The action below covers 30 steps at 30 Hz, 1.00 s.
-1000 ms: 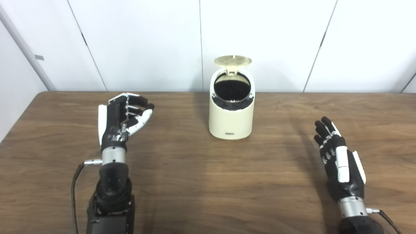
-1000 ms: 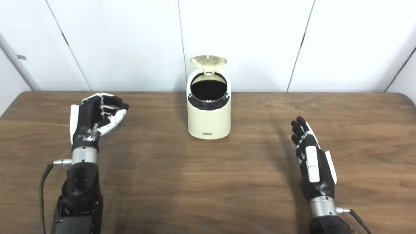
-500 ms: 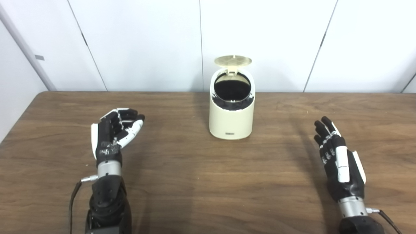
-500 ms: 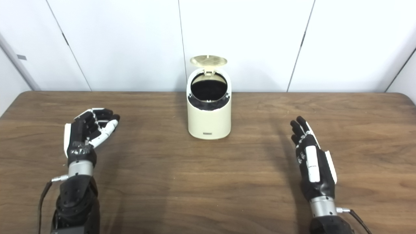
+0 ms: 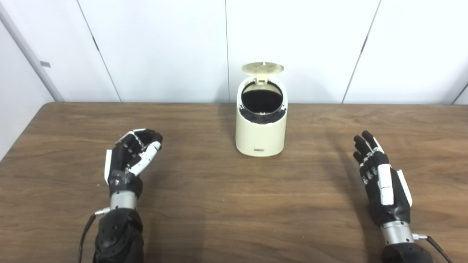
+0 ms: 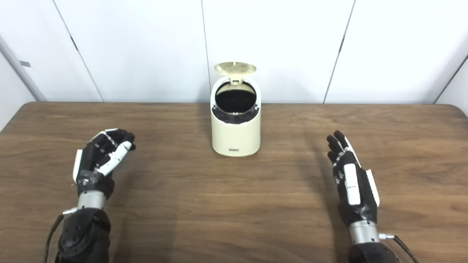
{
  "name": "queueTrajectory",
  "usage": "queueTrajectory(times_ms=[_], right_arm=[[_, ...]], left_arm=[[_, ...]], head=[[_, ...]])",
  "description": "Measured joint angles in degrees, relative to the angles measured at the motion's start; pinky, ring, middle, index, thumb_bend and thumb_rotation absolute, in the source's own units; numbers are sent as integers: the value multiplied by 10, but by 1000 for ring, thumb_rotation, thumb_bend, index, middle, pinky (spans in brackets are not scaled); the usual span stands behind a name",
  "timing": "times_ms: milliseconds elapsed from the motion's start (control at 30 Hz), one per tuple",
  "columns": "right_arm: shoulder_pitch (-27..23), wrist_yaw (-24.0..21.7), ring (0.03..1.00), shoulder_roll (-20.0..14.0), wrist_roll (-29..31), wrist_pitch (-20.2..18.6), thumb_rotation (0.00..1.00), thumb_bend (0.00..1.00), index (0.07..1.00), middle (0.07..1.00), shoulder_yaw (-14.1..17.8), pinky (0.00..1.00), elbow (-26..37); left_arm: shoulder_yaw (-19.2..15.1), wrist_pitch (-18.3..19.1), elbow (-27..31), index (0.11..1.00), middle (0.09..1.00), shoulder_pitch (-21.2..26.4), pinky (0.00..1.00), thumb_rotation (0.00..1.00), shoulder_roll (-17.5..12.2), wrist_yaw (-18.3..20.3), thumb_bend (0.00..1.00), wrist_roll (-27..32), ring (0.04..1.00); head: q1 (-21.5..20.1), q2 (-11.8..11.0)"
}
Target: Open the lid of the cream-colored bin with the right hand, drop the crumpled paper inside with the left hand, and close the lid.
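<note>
The cream-colored bin point(image 5: 260, 135) stands at the back middle of the wooden table point(image 5: 234, 212). Its round lid point(image 5: 262, 67) is tipped up at the rear hinge, and the mouth shows a dark inside. No crumpled paper shows in either view. My left hand point(image 5: 131, 157) hovers low over the table, well left of the bin, with its fingers loosely curled and nothing in them. Well right of the bin, my right hand point(image 5: 380, 179) is open with straight fingers, apart from the bin.
White wall panels point(image 5: 164, 47) rise just behind the table's far edge. The table's left edge point(image 5: 22, 135) lies well away from my left arm.
My left hand has drawn back toward me and sunk lower over the table, with its fingers still curled. The right hand, the bin and the raised lid have not moved.
</note>
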State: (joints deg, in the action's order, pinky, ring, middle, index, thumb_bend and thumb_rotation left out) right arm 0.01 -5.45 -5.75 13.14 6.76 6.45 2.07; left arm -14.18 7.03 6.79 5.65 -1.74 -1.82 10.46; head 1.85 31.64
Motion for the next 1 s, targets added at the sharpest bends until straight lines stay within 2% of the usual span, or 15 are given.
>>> queueTrajectory(times_ms=[67,200,300,400,700,867,1000], right_arm=[[0,0,963,0,0,-1,899,519,926,916,0,965,0],[1,-1,983,-1,2,-1,913,518,938,929,0,991,1],[2,-1,984,-1,4,-1,909,509,939,927,0,989,2],[2,-1,983,-1,3,0,920,522,943,936,0,981,2],[5,0,987,-1,-9,-1,948,544,955,956,-1,1000,6],[9,1,987,-1,-23,-8,971,556,945,958,-3,1000,14],[12,6,985,1,-37,-18,978,541,939,966,-6,1000,20]], left_arm=[[3,-10,-4,855,889,-10,837,362,-5,9,599,9,879],[4,-18,-6,926,957,-20,920,499,-14,36,573,40,945],[14,-26,-6,990,995,-27,982,693,-24,53,552,49,989],[28,-39,-8,1000,1000,-36,999,842,-33,71,549,49,999],[41,-55,-20,1000,1000,-53,1000,967,-40,84,584,48,1000],[53,-60,-30,1000,1000,-58,1000,979,-41,88,602,39,1000],[55,-79,-41,1000,1000,-59,1000,985,-42,93,581,37,1000]], head=[[-1,1],[-3,3],[-5,3],[-7,4],[-16,6],[-23,6],[-30,4]])
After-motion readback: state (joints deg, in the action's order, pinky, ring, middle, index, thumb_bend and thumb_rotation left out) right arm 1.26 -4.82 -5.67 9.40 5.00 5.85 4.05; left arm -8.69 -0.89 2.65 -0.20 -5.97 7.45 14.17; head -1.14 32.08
